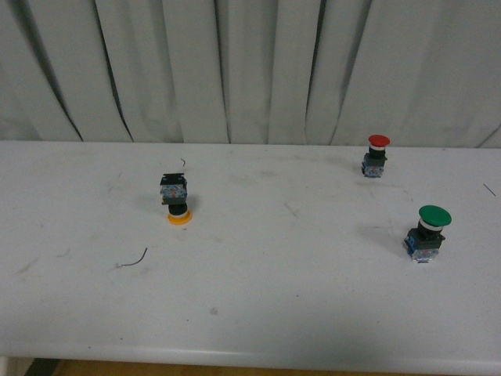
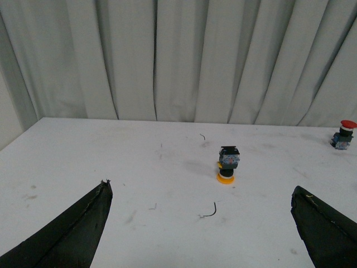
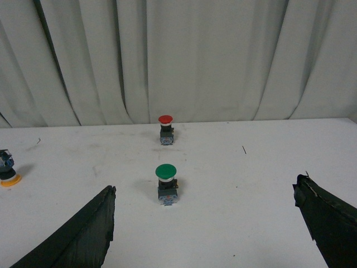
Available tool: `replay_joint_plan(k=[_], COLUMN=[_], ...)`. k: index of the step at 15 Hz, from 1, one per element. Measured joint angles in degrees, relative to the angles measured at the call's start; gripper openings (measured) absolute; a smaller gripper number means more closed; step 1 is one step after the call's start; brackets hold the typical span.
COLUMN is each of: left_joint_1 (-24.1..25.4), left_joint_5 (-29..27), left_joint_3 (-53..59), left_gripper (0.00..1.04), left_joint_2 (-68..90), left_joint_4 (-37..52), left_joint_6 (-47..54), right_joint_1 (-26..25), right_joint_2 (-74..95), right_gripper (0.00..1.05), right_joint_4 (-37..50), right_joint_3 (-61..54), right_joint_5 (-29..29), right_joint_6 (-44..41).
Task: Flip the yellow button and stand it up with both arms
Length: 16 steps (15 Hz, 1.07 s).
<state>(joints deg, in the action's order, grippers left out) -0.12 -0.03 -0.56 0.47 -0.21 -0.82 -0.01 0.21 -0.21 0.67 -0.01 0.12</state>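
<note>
Left gripper (image 2: 201,186) agape before cap-down yellow button (image 2: 226,167) (label (image 2: 230,160) unreadable)

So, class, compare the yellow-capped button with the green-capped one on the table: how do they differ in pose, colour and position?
Pose: the yellow button stands upside down, cap on the table, contact block on top; the green button stands cap up. Colour: one cap is orange-yellow, the other green. Position: in the front view the yellow button is left, the green button right and nearer. Both have dark bodies with bluish blocks.
</note>
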Motion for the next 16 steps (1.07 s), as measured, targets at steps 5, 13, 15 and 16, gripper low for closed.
replay_joint_plan(k=[5, 13, 15, 16], left_joint_1=[0.0, 0.0, 0.0, 0.0], left_joint_5=[0.0, 0.0, 0.0, 0.0], left_joint_3=[0.0, 0.0, 0.0, 0.0], left_gripper=[0.98, 0.98, 0.98, 0.98], left_joint_2=[0.0, 0.0, 0.0, 0.0], left_joint_4=[0.0, 0.0, 0.0, 0.0], left_joint_6=[0.0, 0.0, 0.0, 0.0], right_joint_1=[0.0, 0.0, 0.0, 0.0], right_joint_2=[0.0, 0.0, 0.0, 0.0], right_gripper=[0.98, 0.98, 0.98, 0.98], right_joint_4=[0.0, 0.0, 0.0, 0.0], right_joint_3=[0.0, 0.0, 0.0, 0.0], right_joint_5=[0.0, 0.0, 0.0, 0.0], right_joint_6=[0.0, 0.0, 0.0, 0.0])
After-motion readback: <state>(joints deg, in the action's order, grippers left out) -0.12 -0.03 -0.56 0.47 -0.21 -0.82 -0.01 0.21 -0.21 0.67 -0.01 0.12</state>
